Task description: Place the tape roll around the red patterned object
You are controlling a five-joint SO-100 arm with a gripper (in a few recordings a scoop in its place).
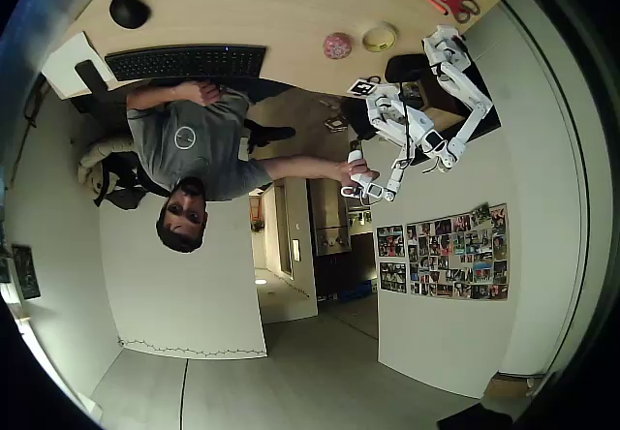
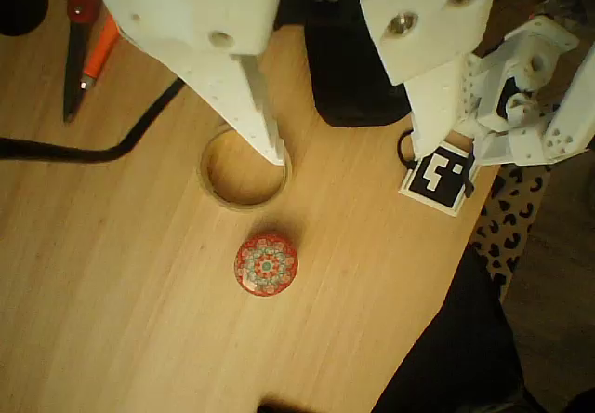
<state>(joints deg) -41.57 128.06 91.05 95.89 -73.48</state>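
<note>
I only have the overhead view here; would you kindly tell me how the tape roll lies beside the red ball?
Observer: In the wrist view the tape roll lies flat on the table, hollow side up, with bare wood between it and the red ball.
Operator: Thank you. Is the tool holding the roll?
Observer: No. The tool is open; one finger has its tip over the roll's rim, with nothing clamped.
Operator: What is on top of the ball?
Observer: A round, flower-like pattern in light colours.
</note>
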